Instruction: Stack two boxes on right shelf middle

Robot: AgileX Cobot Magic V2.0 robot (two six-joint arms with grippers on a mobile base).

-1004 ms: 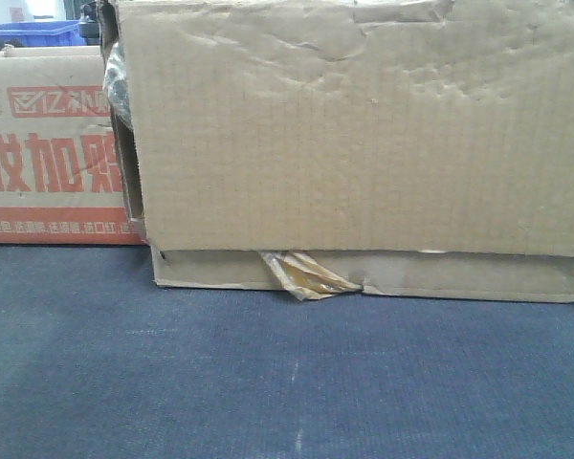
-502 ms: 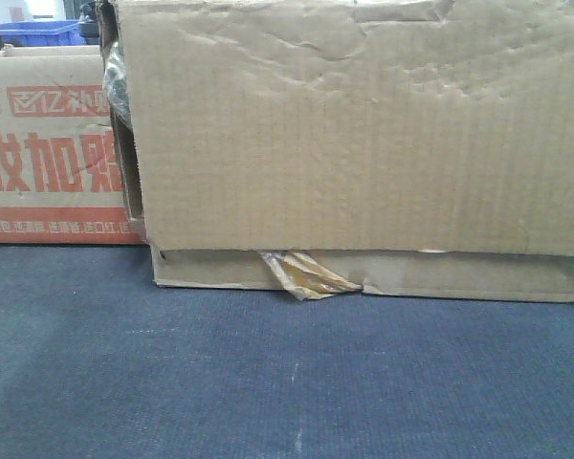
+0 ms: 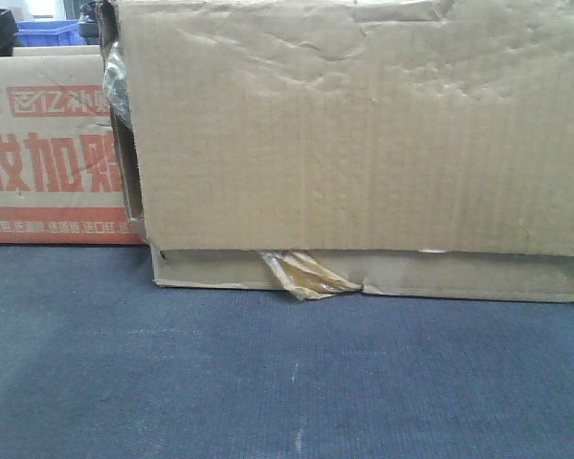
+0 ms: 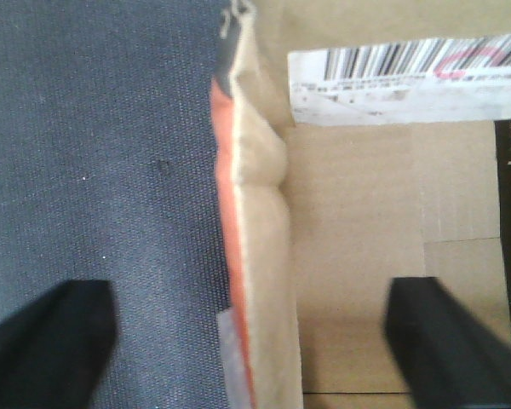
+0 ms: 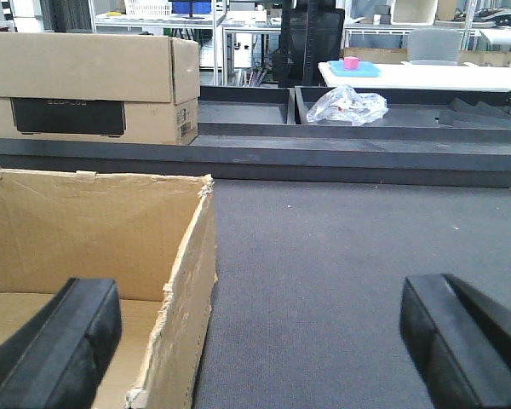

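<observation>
Straddling box walls with both arms: your left gripper (image 4: 247, 290) hangs spread over the orange-printed side wall of the printed box (image 4: 349, 230), half above the dark carpeted top (image 4: 94, 128), half above the carton's inside. Your right gripper (image 5: 260, 290), equally spread, brackets the torn side wall of the plain box (image 5: 85, 221), which runs straight away from the wrist. Neither grips anything yet. Plain box sits nearest the top's front edge; shelving in view beyond the top.
</observation>
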